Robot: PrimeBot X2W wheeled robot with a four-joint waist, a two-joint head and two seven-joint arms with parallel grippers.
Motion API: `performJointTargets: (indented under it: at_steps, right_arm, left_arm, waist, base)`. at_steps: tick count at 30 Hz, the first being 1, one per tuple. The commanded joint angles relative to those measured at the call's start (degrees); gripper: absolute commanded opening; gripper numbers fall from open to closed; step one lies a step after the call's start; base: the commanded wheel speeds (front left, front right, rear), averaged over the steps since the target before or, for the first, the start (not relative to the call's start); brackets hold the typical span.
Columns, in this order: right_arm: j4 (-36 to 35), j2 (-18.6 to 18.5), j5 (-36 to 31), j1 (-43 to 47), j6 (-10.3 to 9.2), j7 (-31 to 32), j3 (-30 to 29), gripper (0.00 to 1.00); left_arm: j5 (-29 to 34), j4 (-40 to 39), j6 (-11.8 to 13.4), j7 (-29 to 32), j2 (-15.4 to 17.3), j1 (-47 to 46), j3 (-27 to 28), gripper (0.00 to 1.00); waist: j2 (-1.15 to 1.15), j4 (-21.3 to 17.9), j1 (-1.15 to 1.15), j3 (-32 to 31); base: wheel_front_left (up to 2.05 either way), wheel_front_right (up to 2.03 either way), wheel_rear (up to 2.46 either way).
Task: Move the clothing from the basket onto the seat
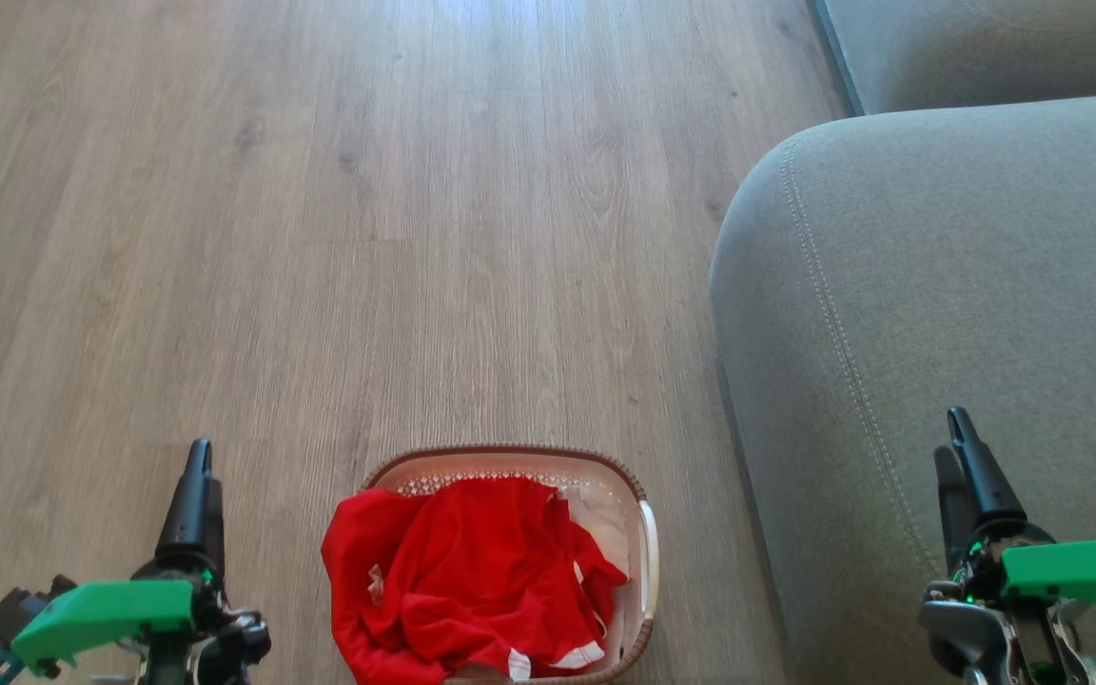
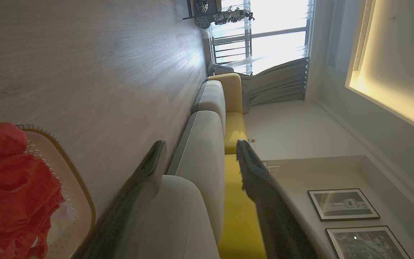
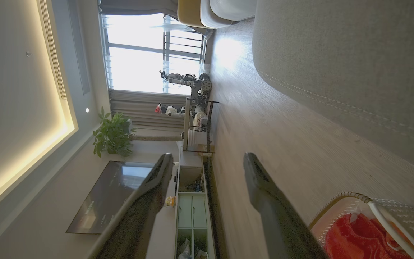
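The red clothing [image 1: 472, 580] lies bunched in the basket [image 1: 510, 454], which stands on the wood floor [image 1: 320, 238] just beside the grey seat [image 1: 938, 285]. The left gripper [image 1: 198, 466] and the right gripper [image 1: 949, 436] both gape wide, holding nothing, flanking the basket.

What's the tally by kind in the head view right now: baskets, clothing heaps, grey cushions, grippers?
basket: 1
clothing heap: 1 (the number of garments in it cannot be told)
grey cushions: 2, the seat and a farther cushion
grippers: 2, left gripper and right gripper, both open
Total: 6
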Motion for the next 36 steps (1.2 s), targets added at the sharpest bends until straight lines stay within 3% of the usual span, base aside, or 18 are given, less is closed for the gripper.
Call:
performJointTargets:
  at_steps: [1,17,36]
  right_arm:
    - [-2.8,-1.3,-1.2,-2.0,0.0,-0.6,0.5,1.0]
    - [-5.7,-2.7,-10.1,-1.9,0.0,-3.2,2.6,1.0]
    - [-8.3,-5.1,-29.4,-1.6,0.0,-6.6,5.1,1.0]
  left_arm:
    - [1.3,-2.8,0.0,-0.5,0.6,-3.0,0.3,1.0]
    - [14.2,-6.3,1.1,-3.1,0.7,-2.9,-2.1,1.0]
    - [37.8,-8.5,3.1,-6.5,0.9,-2.8,-5.1,1.0]
  waist:
    - [0.0,0.0,0.0,0.0]
    - [0.0,-0.3,0.0,0.1]
    - [0.0,-0.3,0.0,0.2]
  base:
    - [0.0,0.0,0.0]
    - [0.0,0.0,0.0]
    - [0.0,0.0,0.0]
